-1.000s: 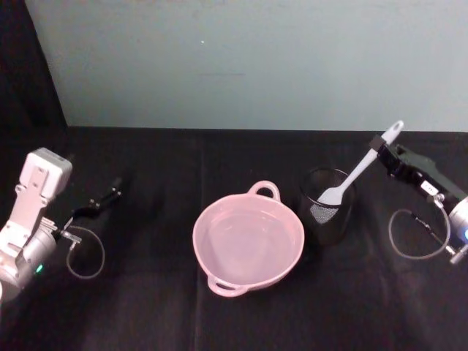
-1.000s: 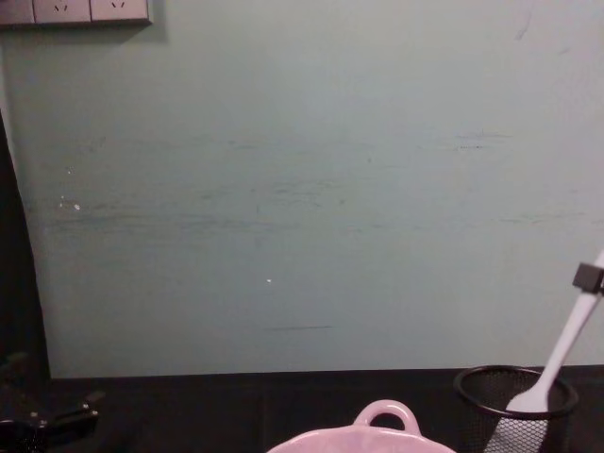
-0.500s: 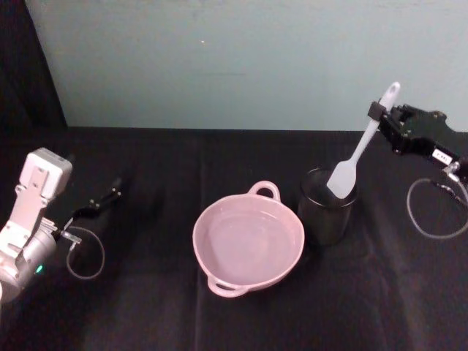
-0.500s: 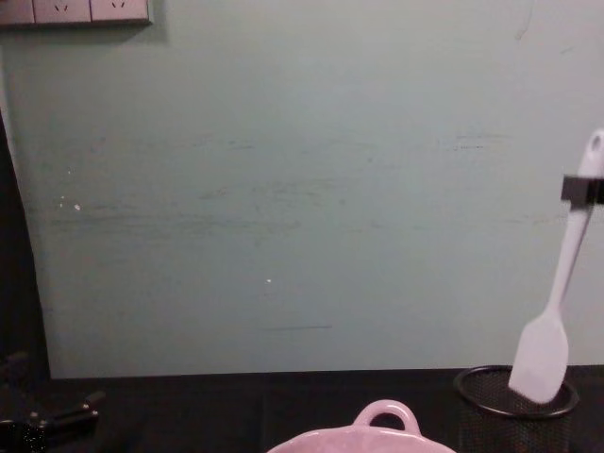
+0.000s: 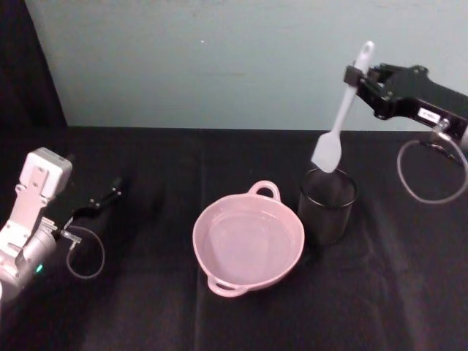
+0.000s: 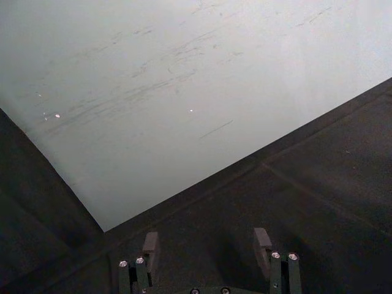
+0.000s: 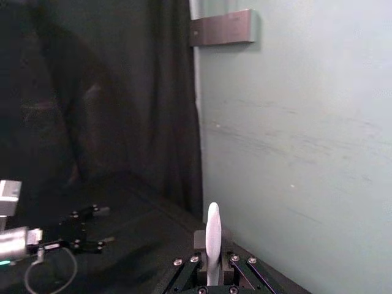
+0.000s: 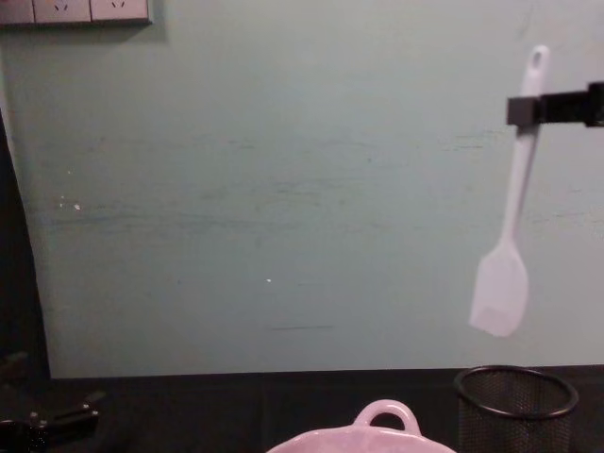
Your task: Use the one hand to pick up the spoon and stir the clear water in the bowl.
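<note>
The white spoon point(image 5: 338, 117) hangs almost upright in the air, paddle head down, above the black wire-mesh cup point(image 5: 326, 205). My right gripper point(image 5: 356, 74) is shut on its handle near the holed end; the chest view shows the spoon point(image 8: 510, 226) clear of the cup point(image 8: 516, 404), and the right wrist view shows the handle tip point(image 7: 212, 236) between the jaws. The pale pink bowl point(image 5: 248, 239) holds clear water and sits left of the cup, its loop handle point(image 8: 385, 414) toward the wall. My left gripper point(image 6: 207, 245) stands open and idle at the far left point(image 5: 102, 200).
A black cloth covers the table up to a pale green wall. A cable loop point(image 5: 82, 252) lies by the left arm. Another cable point(image 5: 428, 172) hangs under the right wrist. Wall sockets point(image 8: 75, 11) sit high on the left.
My right gripper has lifted the spoon up out of the mesh cup and shifted it slightly left; its head now hangs free above the rim. The left arm has not moved.
</note>
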Robot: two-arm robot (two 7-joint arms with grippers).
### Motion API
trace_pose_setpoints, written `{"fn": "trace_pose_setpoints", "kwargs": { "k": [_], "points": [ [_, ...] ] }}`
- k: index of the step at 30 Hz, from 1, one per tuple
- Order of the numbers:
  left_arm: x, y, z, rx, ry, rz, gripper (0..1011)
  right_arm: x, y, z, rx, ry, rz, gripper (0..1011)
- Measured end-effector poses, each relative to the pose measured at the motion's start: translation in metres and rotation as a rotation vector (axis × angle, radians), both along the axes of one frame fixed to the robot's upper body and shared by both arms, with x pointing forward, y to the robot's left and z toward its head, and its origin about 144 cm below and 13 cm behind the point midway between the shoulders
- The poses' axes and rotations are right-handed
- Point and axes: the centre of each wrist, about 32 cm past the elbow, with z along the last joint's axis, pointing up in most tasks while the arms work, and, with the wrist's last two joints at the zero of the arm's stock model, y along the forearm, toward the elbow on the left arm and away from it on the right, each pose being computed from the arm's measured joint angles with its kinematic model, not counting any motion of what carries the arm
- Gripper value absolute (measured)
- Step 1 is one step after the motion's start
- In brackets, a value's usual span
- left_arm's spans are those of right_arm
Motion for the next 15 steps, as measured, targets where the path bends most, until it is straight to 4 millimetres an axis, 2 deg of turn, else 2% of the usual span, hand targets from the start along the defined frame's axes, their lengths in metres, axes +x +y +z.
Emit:
{"fn": "trace_pose_setpoints", "kwargs": {
  "k": [7, 11, 15],
  "points": [
    [0.0, 0.0, 0.0, 0.0, 0.0, 0.0, 1005, 0.009, 0.025, 0.008, -0.041, 0.0, 0.077, 127],
    [0.0, 0.0, 0.0, 0.0, 0.0, 0.0, 1005, 0.016, 0.046, 0.001, -0.07, 0.011, 0.135, 127],
    [0.0, 0.0, 0.0, 0.0, 0.0, 0.0, 1005, 0.02, 0.058, -0.007, -0.082, 0.021, 0.165, 127]
  ]
}}
